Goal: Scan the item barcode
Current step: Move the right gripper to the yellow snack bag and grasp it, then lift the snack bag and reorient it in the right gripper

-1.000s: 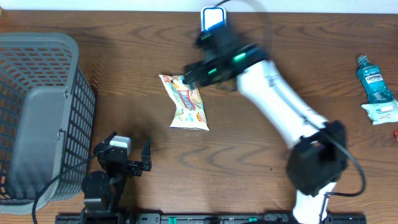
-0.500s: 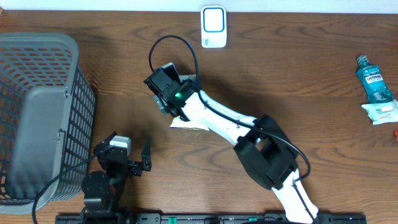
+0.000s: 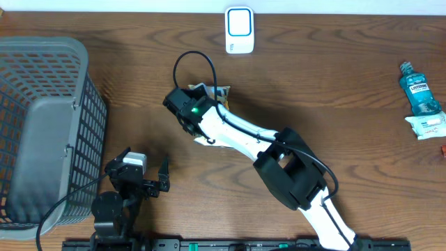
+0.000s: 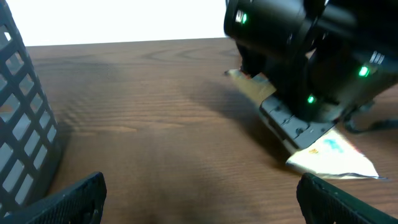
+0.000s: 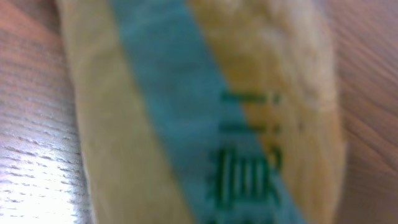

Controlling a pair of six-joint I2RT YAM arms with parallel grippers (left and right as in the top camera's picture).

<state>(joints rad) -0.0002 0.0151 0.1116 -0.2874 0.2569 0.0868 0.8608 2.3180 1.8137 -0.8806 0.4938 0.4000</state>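
Observation:
The item is a yellow snack bag (image 3: pixel 216 92) with a teal stripe, lying flat on the wooden table. My right gripper (image 3: pixel 187 111) is pressed down onto it from above and covers most of it in the overhead view. In the left wrist view the bag's white end (image 4: pixel 333 155) sticks out from under the black wrist. The bag (image 5: pixel 205 112) fills the right wrist view, blurred, and no fingers show there. A white scanner (image 3: pixel 239 30) with a blue face stands at the far edge. My left gripper (image 3: pixel 143 183) rests open near the front edge, with nothing between its fingers (image 4: pixel 68 199).
A grey mesh basket (image 3: pixel 42 125) stands at the left, its wall (image 4: pixel 18 124) close to my left gripper. A blue mouthwash bottle (image 3: pixel 418 87) and a white packet (image 3: pixel 426 125) lie at the far right.
My right arm swung from near the scanner across to the bag and came down onto it. The left arm has not moved.

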